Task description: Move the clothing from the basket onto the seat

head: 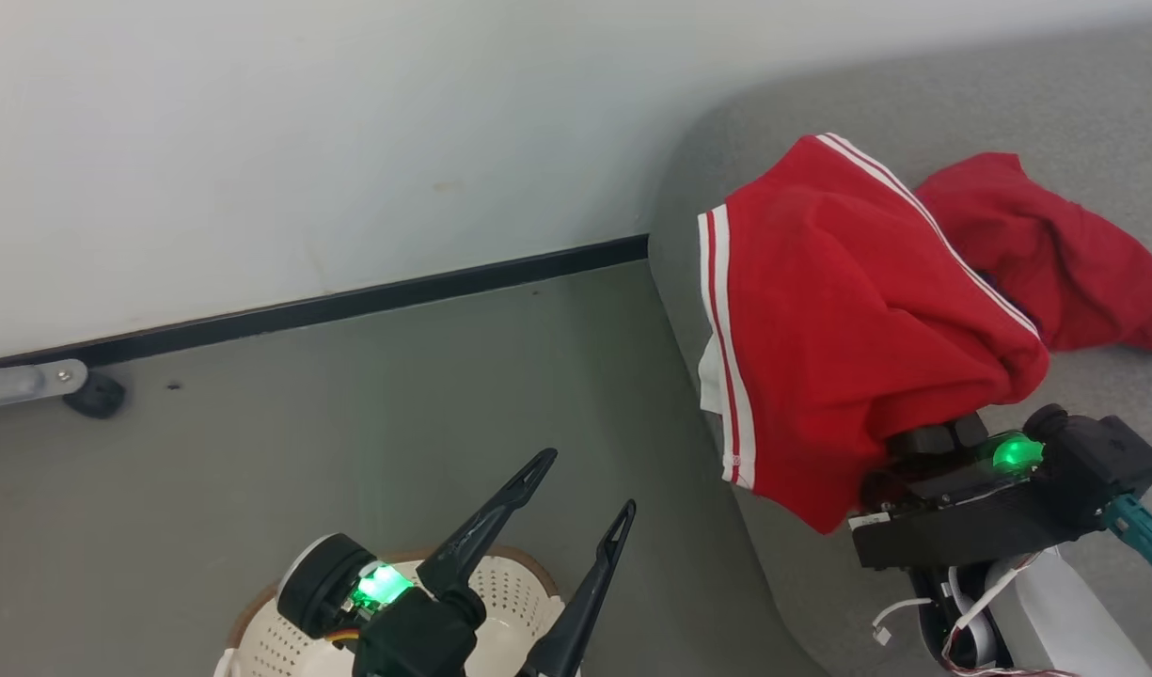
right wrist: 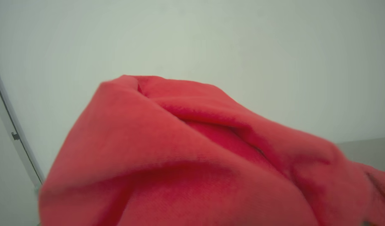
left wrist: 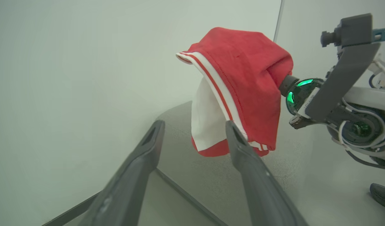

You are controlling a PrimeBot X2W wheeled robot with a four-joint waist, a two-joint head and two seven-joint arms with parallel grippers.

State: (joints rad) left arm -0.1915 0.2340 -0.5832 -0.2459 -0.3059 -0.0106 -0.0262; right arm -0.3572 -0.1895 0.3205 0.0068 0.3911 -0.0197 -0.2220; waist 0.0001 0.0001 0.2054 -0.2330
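A red garment of the clothing with white stripes at its edges hangs draped over my right gripper, above the back left part of the grey seat. The fingers are buried in the fabric, and the gripper's dark body sticks out below. The left wrist view shows the same garment bunched at that gripper's end and hanging above the seat. The right wrist view has red cloth close up. A second red garment lies on the seat further right. My left gripper stands open and holds nothing, above the cream basket.
A pale wall with a black baseboard runs behind the grey floor. A grey metal leg with a black caster stands at the left by the wall. The basket sits on the floor left of the seat's front edge.
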